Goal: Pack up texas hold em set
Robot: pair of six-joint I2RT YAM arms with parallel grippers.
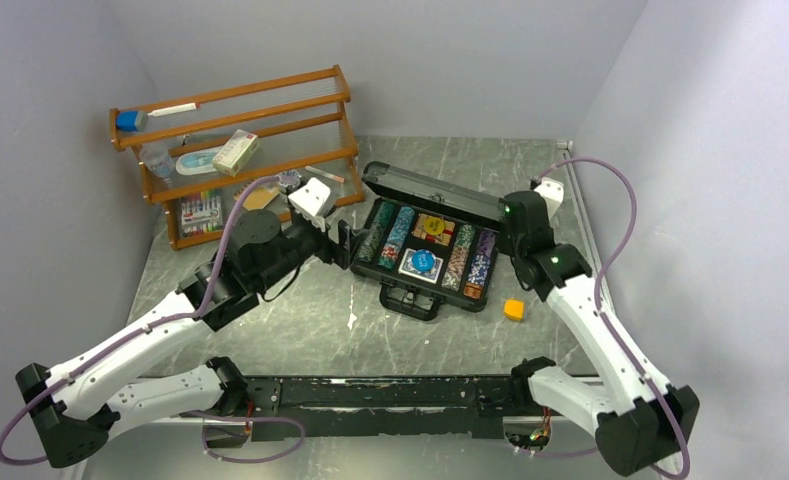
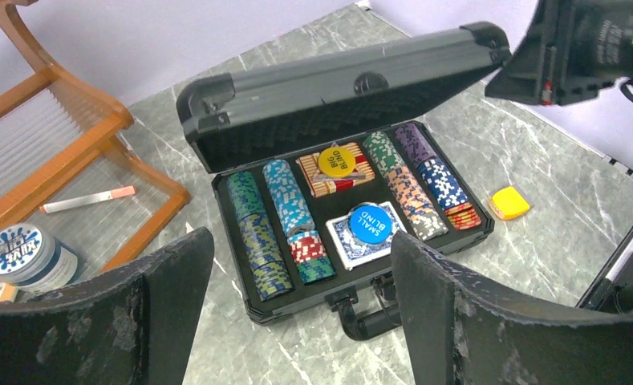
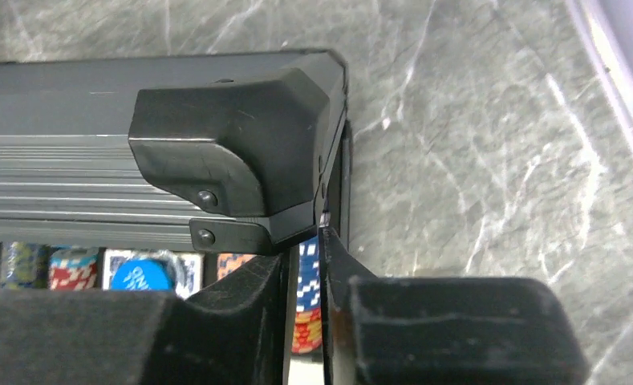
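Contents look stowed: poker chips (image 2: 285,208) fill their rows in the case (image 2: 297,298), and two card decks (image 2: 361,241) lie in the middle slots, each with a button token (image 2: 337,160) on top, all straight ahead of the left gripper (image 2: 297,321). Its fingers (image 2: 168,321) are spread wide with nothing between them, and the case's handle (image 2: 361,321) lies well below their tips. The lid (image 2: 337,80) stands about upright, behind the tray. The right gripper (image 3: 311,249) meets its corner: the black corner cap sits right above the fingertips, which are drawn nearly together with only a slit between them (whether they pinch the lid's rim or merely touch it, I cannot tell).

Shutting the lid is the step in hand, I judge. To do it well, the right fingers should carry the corner down along its hinge arc rather than shove it flat, while the left fingers brace the case wall nearest their tips so it does not skid.

The table (image 1: 310,320) is smooth, grey and marbled, likely slippery under the case. Room is tight: grey walls (image 1: 690,100) close in on three sides, a wooden rack (image 1: 240,120) stands off the left finger's outer side, and a small orange cube (image 1: 513,309) lies past the case's corner, apart from it.
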